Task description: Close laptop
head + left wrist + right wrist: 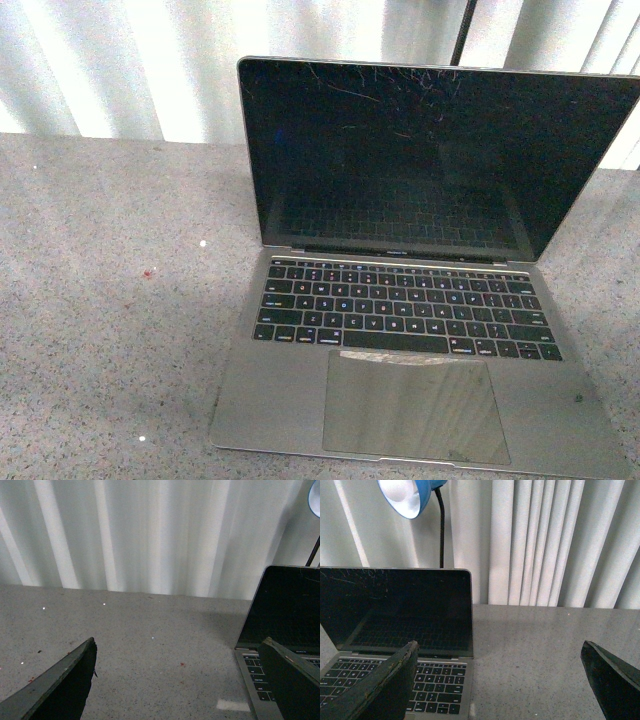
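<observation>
The laptop (410,300) stands open on the grey speckled table, right of centre in the front view. Its scratched black screen is dark and tilted back, with black keys and a large trackpad below it. Neither arm shows in the front view. My left gripper (180,680) is open over bare table beside the laptop (280,625), with nothing between its fingers. Open too is my right gripper (500,680), over the table off the other side of the laptop (400,625); one finger (385,685) stands in front of the keyboard.
The grey table (110,300) runs wide to the left of the laptop, with small specks on it. White pleated curtains (120,60) hang behind. A blue lamp (407,495) on a black stem rises behind the screen.
</observation>
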Controlling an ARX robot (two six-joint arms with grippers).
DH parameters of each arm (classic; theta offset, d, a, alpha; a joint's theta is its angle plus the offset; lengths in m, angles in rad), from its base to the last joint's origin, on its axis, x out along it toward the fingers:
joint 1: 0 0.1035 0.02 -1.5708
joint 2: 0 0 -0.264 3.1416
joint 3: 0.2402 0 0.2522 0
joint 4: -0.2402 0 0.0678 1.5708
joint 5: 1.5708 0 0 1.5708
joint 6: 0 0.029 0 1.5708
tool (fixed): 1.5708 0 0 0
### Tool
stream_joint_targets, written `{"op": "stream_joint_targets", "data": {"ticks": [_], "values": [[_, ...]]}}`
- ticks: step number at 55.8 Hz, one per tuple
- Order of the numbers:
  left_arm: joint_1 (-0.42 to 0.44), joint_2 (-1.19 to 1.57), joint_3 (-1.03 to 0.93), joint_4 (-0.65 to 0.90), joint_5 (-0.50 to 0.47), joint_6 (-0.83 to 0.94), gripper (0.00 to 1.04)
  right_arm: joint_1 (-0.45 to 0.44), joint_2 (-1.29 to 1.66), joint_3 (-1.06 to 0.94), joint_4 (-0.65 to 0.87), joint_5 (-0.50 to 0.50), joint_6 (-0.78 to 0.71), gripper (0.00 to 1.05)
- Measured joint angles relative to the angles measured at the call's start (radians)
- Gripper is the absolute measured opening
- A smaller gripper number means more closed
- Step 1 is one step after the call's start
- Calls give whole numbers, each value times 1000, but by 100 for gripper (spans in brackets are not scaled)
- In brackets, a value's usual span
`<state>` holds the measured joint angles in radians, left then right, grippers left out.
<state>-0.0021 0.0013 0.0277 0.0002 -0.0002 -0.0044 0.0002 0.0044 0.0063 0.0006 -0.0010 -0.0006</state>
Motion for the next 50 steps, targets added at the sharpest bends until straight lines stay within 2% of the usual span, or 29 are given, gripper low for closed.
{"op": "stream_joint_targets", "data": {"ticks": [50], "values": [[0,0,0,0,0,0,98,0,0,0,0,0,0,97]]}}
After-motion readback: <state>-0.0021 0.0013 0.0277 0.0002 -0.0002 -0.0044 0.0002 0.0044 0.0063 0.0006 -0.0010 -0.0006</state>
